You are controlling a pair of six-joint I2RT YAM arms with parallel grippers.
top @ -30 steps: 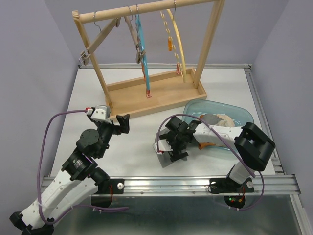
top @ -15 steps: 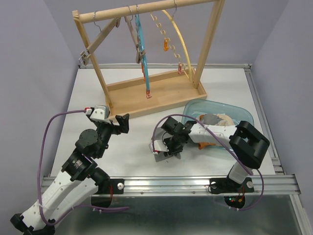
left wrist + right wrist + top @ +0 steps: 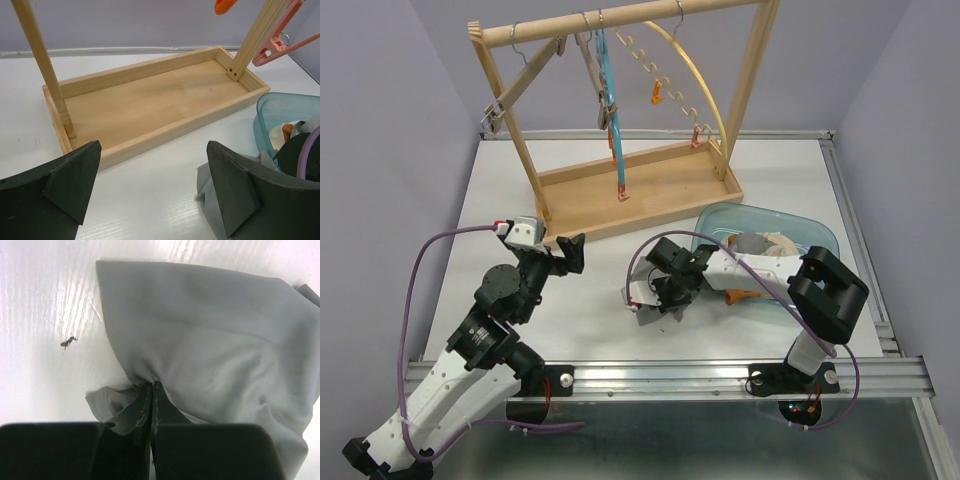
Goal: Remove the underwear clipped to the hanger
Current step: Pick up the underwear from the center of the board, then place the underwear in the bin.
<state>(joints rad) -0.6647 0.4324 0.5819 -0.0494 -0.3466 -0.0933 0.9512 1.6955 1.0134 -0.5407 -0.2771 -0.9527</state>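
The grey underwear (image 3: 646,314) lies crumpled on the white table (image 3: 600,285), toward the near edge and just left of the translucent blue tub (image 3: 760,207). My right gripper (image 3: 663,300) pinches a fold of it, fingers pressed together on the cloth. More small garments (image 3: 772,243), beige and grey with an orange-brown piece, sit in the tub. At the far side, the hangers (image 3: 705,100) on the wooden rack (image 3: 630,195) show bare clips and no cloth that I can see. My left gripper (image 3: 570,250) hovers over the table near the rack's near left corner, fingers spread, holding nothing. I judge the unclipping finished. What seems left is putting this grey piece with the others.
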